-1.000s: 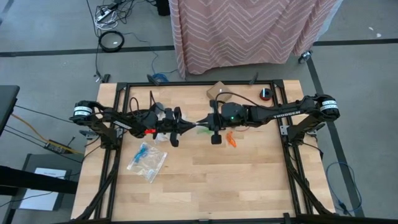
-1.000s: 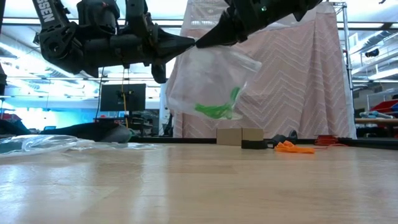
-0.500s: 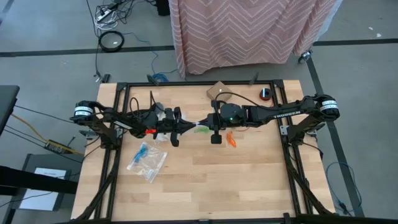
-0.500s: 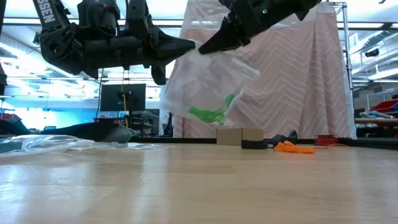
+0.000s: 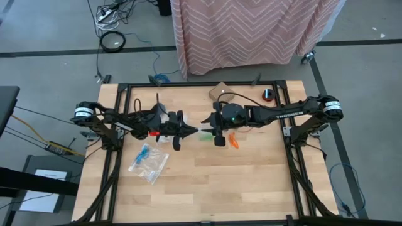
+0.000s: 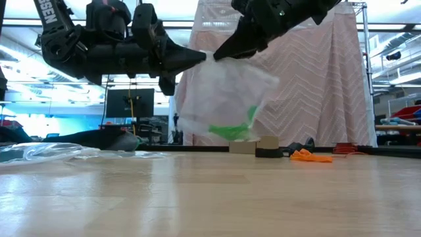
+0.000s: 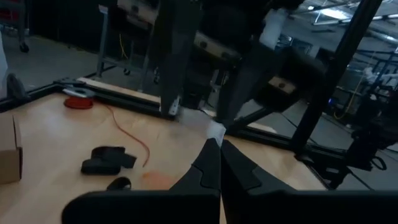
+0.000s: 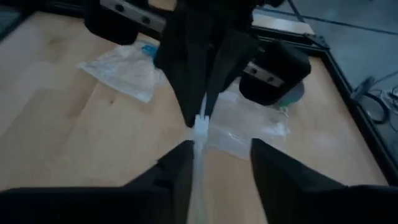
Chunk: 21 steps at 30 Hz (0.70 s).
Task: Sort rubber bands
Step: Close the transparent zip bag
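cardboard box [image 5: 220, 91], red tape roll [image 5: 269, 95], table [image 5: 251, 182].

A clear, glossy plastic bag [image 6: 223, 92] hangs crinkled above a pale, matt wooden surface [image 5: 251, 182] with visible plank grain. Green rubber bands [image 6: 230, 130] show through the film. The fingers [image 7: 214, 168] look like smooth, dark, matt plastic. Behind, patterned pink cloth [image 5: 251, 31] drapes in soft folds beside a plain cardboard box [image 6: 253, 145].

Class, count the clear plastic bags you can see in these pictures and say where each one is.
3. One bag with green bands hangs in the air between the two hands; another bag, with blue bands, lies flat on the table, and a third lies there partly under the left arm. More may be hidden behind the arms.
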### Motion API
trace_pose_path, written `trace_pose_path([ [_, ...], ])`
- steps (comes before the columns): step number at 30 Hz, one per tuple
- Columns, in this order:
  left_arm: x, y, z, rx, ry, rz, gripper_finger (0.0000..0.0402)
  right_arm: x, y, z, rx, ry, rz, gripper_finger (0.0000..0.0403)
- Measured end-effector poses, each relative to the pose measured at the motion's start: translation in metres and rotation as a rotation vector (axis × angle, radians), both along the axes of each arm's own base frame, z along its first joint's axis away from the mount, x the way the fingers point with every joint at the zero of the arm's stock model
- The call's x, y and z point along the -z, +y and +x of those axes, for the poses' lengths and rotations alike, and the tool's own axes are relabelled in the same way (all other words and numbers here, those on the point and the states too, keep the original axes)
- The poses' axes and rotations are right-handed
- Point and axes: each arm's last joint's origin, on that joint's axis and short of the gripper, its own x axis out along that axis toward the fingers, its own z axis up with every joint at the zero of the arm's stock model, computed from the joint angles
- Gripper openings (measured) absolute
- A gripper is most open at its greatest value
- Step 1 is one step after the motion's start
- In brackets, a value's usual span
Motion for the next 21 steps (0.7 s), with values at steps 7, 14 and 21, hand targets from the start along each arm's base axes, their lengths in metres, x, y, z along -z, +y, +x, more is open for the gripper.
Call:
trace_pose_path([
  [7, 0.001, 0.000, 0.000, -0.006, 0.011, 0.005, 0.0001, 0.003, 0.001, 0.009, -0.023, -0.056, 0.059, 0.0195],
  [14, 0.001, 0.000, 0.000, -0.011, 0.005, 0.006, 0.0001, 0.021, 0.000, 0.018, -0.012, -0.014, 0.082, 0.0182],
  [21, 0.003, 0.000, 0.000, -0.011, 0.028, 0.021, 0.0001, 0.011, 0.000, 0.016, -0.003, -0.062, 0.074, 0.0136],
])
